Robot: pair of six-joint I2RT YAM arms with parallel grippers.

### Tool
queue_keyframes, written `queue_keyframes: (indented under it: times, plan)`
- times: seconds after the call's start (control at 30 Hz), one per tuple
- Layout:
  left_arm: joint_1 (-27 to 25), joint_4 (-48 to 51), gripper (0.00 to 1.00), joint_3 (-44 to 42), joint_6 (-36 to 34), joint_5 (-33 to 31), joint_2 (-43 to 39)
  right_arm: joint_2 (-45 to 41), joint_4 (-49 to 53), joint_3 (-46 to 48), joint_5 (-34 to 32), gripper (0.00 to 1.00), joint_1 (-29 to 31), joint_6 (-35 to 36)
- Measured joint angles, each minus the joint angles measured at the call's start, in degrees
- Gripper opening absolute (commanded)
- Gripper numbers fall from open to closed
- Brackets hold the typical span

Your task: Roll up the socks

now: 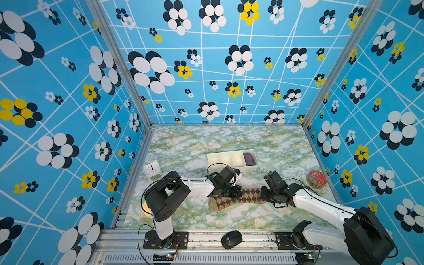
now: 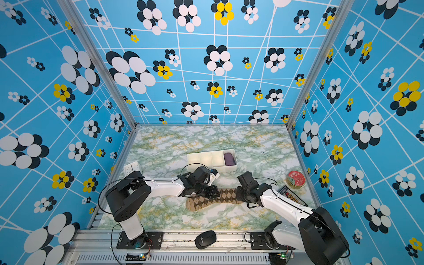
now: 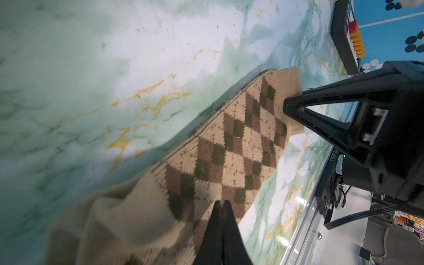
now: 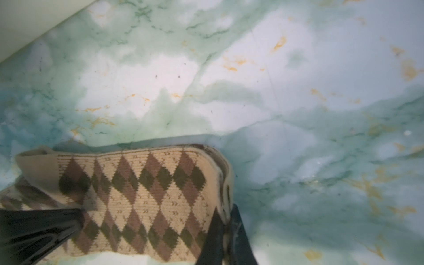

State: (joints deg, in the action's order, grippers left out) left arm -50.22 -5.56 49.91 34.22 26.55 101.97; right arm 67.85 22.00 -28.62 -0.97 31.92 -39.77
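Observation:
The tan argyle socks (image 1: 229, 203) (image 2: 206, 203) lie flat across the near middle of the marble table, toe end left, cuff end right. My left gripper (image 1: 236, 195) (image 2: 212, 193) is shut, its tips (image 3: 221, 203) together on the patterned part of the socks (image 3: 229, 149), beside a raised plain tan fold. My right gripper (image 1: 263, 195) (image 2: 238, 195) is at the cuff end. In the right wrist view it (image 4: 225, 207) is shut on the edge of the socks (image 4: 142, 195), with fabric showing between its fingers.
A white divided tray (image 1: 226, 159) stands behind the arms, with a purple bundle (image 1: 249, 158) in its right compartment. A white clock (image 1: 152, 169) is at left and a red tin (image 1: 317, 179) at right. A black case (image 2: 292, 195) lies by the right arm. A black mouse (image 1: 231, 239) sits on the front rail.

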Motion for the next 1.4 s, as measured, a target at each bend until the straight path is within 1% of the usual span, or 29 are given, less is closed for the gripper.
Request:
queue_keyframes:
  times: [0.43,0.67,0.87,1.1,1.4]
  plan:
    - [0.0,0.0,0.05,0.0,0.0,-0.1,0.0,-1.2,0.1,0.0,0.5,0.00,-0.1,0.6]
    - [0.0,0.0,0.05,0.0,-0.5,-0.5,-0.2,-4.1,1.5,-1.9,1.2,0.00,-0.1,0.9]
    - [0.0,0.1,0.05,0.0,-0.8,-0.5,-0.3,-4.6,1.7,-3.6,1.3,0.00,1.5,0.9]
    - [0.0,0.5,0.05,0.0,-0.9,-0.7,-1.4,-1.4,1.5,-5.7,1.4,0.00,4.8,0.8]
    - [0.0,0.9,0.05,0.0,-0.9,-1.0,-1.8,3.0,-1.1,-6.8,2.9,0.00,6.2,-0.1]
